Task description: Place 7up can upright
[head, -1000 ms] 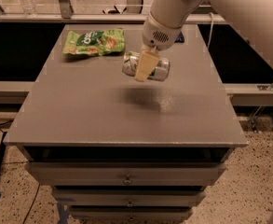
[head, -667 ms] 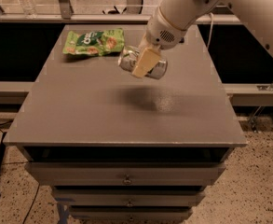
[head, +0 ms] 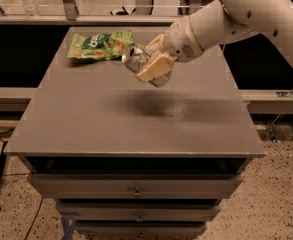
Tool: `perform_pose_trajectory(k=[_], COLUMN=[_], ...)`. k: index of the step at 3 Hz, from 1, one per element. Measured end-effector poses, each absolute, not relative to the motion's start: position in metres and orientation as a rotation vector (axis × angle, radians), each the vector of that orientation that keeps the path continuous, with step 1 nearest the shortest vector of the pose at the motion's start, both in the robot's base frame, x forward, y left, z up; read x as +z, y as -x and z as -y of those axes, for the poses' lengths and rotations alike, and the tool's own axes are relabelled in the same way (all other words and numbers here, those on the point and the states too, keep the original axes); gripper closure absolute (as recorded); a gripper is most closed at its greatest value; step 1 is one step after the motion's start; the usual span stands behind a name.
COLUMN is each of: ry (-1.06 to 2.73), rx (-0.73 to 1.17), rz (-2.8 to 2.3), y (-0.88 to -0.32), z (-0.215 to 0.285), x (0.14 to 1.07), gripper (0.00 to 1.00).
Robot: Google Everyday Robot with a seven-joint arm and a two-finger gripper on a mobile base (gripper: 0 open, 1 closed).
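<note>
Nothing properly readable here tbh. Green snack bag [head: 100, 45], near far-left corner of counter [head: 86, 124]: white brand lettering on front, letters too smeared to make out. 7up can [head: 136, 58]: pale body, green markings, no logo or text legible, one end turned toward bag. Can clamped between fingers of gripper [head: 153, 66], held tilted in air over far middle of counter.
</note>
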State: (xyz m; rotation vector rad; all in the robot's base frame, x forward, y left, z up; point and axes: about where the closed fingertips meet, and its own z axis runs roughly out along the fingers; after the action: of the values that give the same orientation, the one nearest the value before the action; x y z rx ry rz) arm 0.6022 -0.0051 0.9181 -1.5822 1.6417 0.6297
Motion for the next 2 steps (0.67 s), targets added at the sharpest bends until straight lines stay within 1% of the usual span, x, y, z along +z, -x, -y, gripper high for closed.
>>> perform_pose_trajectory(k=[2], ry=[1.378], rx=[0.870], rz=[-1.449], y=[-0.6089], z=[0.0015], x=[0.9199], gripper=[1.00])
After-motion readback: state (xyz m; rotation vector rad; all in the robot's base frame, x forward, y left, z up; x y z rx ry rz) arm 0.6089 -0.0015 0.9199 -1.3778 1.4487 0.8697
